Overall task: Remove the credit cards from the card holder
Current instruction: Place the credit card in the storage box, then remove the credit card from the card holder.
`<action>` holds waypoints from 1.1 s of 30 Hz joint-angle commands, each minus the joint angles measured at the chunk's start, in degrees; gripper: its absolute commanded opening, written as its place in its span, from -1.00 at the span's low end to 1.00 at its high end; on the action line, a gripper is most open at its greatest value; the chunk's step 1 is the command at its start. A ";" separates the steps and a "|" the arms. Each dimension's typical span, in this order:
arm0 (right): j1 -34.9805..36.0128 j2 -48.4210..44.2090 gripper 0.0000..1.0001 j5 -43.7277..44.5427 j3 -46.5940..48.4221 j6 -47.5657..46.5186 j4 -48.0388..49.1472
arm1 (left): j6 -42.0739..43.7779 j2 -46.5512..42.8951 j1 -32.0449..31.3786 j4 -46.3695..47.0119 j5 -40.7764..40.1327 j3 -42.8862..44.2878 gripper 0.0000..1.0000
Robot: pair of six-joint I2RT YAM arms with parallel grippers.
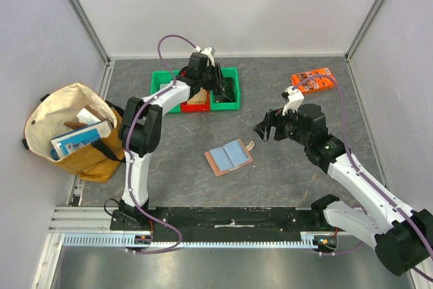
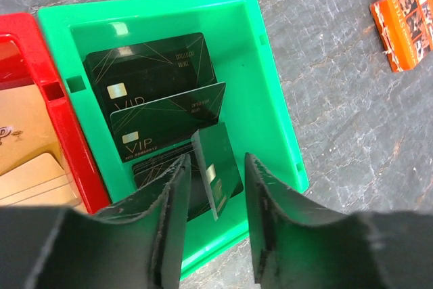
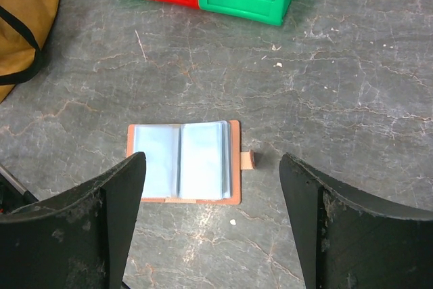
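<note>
The card holder (image 1: 229, 157) lies open and flat on the table, light blue sleeves up, tab to the right; it also shows in the right wrist view (image 3: 183, 162). My right gripper (image 1: 265, 128) is open and empty, hovering just right of and above it (image 3: 211, 164). My left gripper (image 1: 220, 91) is open over the right green bin (image 2: 270, 99). A black credit card (image 2: 222, 160) stands on edge between the jaws, touching neither. More black VIP cards (image 2: 152, 65) lie in that bin. Tan cards (image 2: 27, 133) lie in the red bin (image 1: 193, 105).
A second green bin (image 1: 161, 89) sits left of the red one. An orange printed packet (image 1: 312, 79) lies at the back right. A tan cloth bag (image 1: 74, 133) with boxes stands at the left. Walls enclose the table on three sides.
</note>
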 commanded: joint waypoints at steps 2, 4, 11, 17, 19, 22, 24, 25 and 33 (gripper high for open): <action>0.02 1.29 0.73 -1.30 0.45 -1.26 1.23 | 1.45 -1.57 0.04 -1.50 -2.76 2.63 0.04; 0.02 1.55 0.73 -1.48 0.36 -1.43 1.32 | 2.07 -2.36 0.12 -2.47 -3.38 2.80 0.10; 0.10 4.80 0.78 -5.68 0.80 -1.17 0.97 | 3.22 -9.38 -0.49 -8.35 -6.10 1.49 0.22; 0.10 11.39 0.79 -11.93 0.89 0.23 2.29 | -1.96 -25.01 -3.65 -9.59 -6.55 -13.08 0.20; 0.10 13.23 0.79 -13.34 0.71 0.50 3.34 | -3.54 -29.94 -5.84 -8.81 -6.46 -19.84 0.19; 0.19 15.26 0.79 -15.36 0.45 1.20 5.18 | -4.95 -36.80 -9.36 -8.19 -6.37 -28.72 0.19; 0.45 16.40 0.79 -15.98 -0.25 1.90 7.29 | -6.36 -40.84 -12.08 -8.01 -6.46 -34.70 0.17; 0.72 16.84 0.79 -16.24 -0.52 2.34 8.52 | -7.06 -42.69 -13.48 -7.75 -6.55 -37.08 0.15; 5.64 24.39 0.70 -11.24 -1.13 4.28 12.66 | -14.01 -48.16 -22.19 -1.69 -8.39 -52.38 -0.19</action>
